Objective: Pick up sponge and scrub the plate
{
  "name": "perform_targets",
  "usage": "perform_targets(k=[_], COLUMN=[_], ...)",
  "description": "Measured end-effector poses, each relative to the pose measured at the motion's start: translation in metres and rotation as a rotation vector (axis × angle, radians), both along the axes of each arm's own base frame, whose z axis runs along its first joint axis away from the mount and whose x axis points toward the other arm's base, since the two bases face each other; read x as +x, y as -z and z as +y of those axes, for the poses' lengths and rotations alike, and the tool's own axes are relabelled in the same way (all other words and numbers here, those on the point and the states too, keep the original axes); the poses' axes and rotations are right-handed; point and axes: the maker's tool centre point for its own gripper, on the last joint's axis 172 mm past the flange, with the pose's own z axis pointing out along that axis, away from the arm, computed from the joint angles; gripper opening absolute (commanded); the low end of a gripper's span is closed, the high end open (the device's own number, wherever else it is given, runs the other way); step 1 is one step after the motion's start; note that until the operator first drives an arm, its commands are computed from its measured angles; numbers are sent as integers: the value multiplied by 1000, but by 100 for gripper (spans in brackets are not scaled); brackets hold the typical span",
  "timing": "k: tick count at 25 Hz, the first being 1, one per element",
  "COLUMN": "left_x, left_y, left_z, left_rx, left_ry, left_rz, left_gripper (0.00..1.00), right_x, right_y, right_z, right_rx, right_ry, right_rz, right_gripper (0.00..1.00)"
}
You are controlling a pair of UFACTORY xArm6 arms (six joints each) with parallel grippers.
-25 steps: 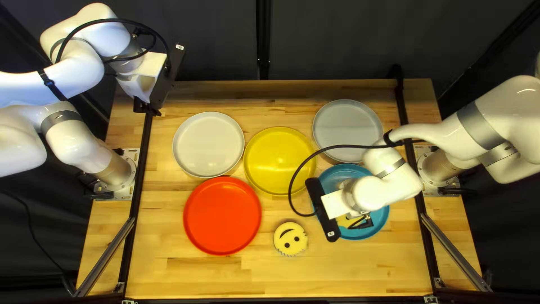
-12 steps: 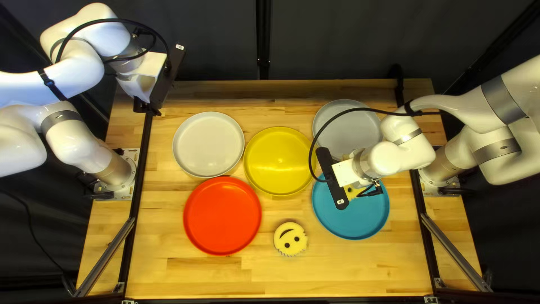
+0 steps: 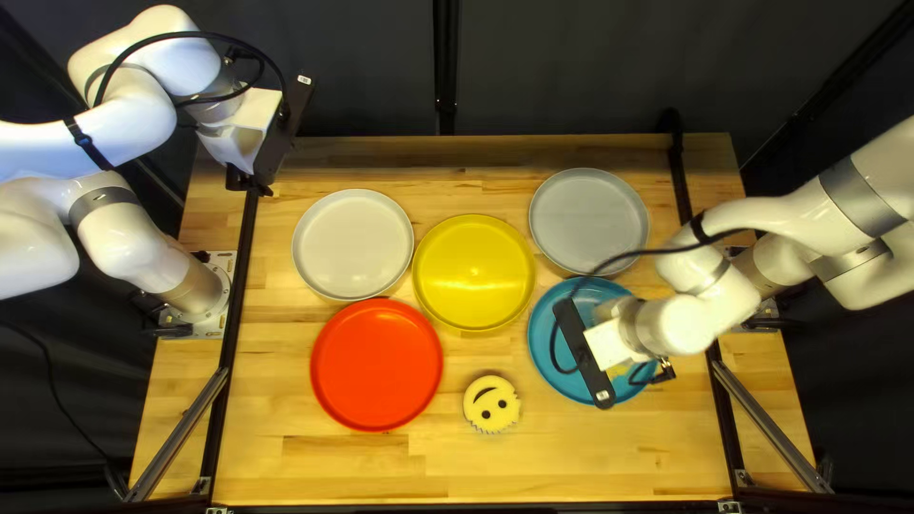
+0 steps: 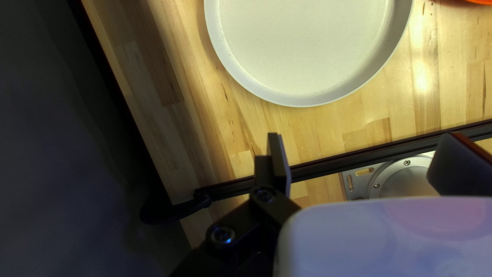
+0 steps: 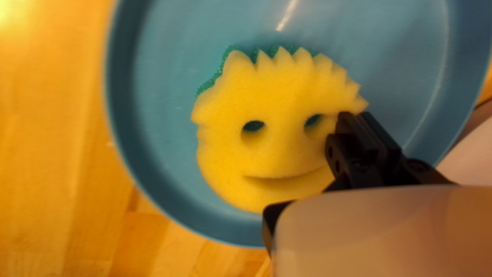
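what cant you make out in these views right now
- Underside of the held sponge, right wrist view: its yellow face covers most of it, so its contact with the blue plate is hidden.
- Most of that sponge, top left view: behind my right arm.
- Blue plate's far side, right wrist view: cut off by the edge.
- Red plate, left wrist view: only a sliver, cut off by the edge.

Qty: 5 plates [image 3: 376, 366], 2 yel. smiley sponges [image 3: 491, 404], 2 wht. robot arms [image 3: 129, 114].
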Motion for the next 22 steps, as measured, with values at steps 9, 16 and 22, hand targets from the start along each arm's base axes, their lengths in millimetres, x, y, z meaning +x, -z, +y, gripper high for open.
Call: perform_targets(k=[9,16,22], left_x=[0,0,0], left_y=[0,0,0], left_z=[0,0,0], left_rx=[0,0,0], left_ry=[0,0,0], left_rz=[0,0,0], left_gripper=[100,100,100], right_x=[21,47,62], right_y=[4,9,2], right_z=[-61,-98,-74], right_rx=[17,44,33], right_ry=[45,109,109], right_rz=[17,38,41], right_gripper=[0,0,0])
